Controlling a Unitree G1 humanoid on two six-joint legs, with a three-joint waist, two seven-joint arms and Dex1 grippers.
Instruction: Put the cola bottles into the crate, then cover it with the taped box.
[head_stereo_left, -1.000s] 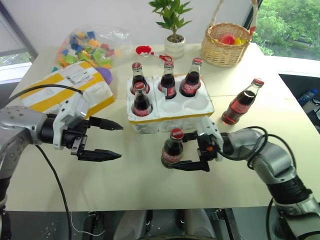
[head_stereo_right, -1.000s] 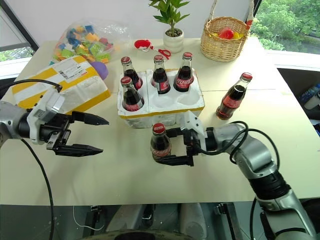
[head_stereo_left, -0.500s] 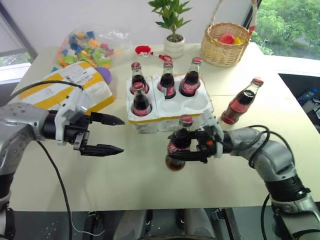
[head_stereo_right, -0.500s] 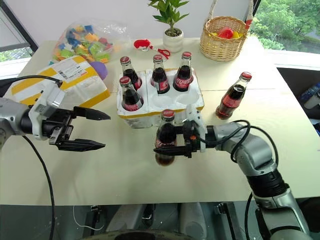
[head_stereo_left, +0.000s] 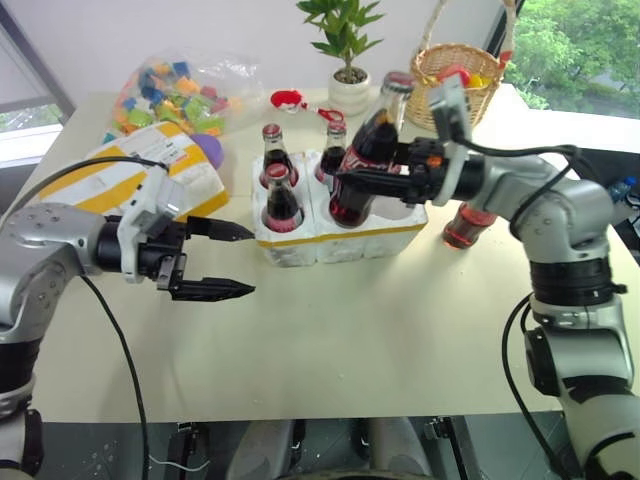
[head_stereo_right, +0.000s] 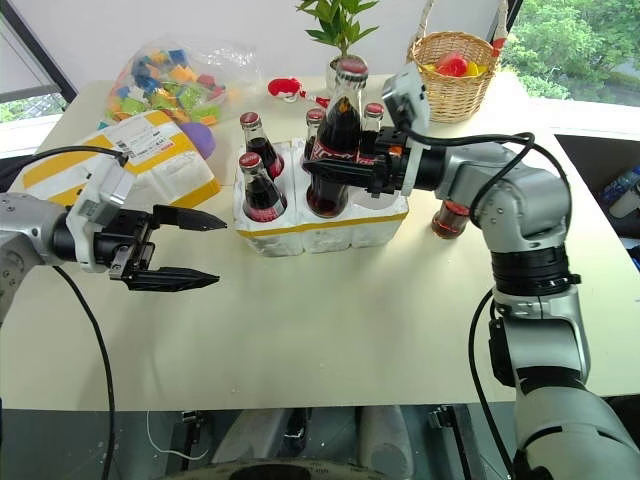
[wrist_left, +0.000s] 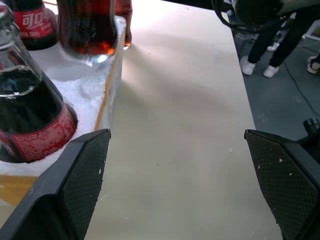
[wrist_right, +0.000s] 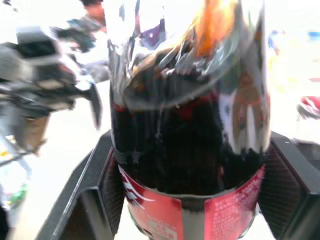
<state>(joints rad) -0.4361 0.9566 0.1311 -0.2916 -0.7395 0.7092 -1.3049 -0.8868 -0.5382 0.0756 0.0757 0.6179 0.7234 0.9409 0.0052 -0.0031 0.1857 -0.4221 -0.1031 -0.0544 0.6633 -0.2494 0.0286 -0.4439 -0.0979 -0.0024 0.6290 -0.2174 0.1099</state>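
My right gripper (head_stereo_left: 350, 183) is shut on a cola bottle (head_stereo_left: 368, 160), holding it tilted in the air over the front wells of the crate (head_stereo_left: 345, 238). The right wrist view has this bottle (wrist_right: 190, 150) clamped between both fingers. Several more cola bottles stand in the crate, one of them at the front left (head_stereo_left: 282, 200). Another bottle (head_stereo_left: 462, 228) stands on the table behind my right arm. My left gripper (head_stereo_left: 250, 260) hangs open and empty left of the crate. The taped box (head_stereo_left: 130, 175) lies at the table's left.
A woven basket (head_stereo_left: 455, 85), a potted plant (head_stereo_left: 350, 90), a red item (head_stereo_left: 295, 100) and a bag of coloured blocks (head_stereo_left: 175, 95) line the back of the table. The table's front edge runs well clear of my grippers.
My right gripper shut on the bottle that stood in front of the crate and raised it up and back over the crate. My left gripper stayed open and almost still.
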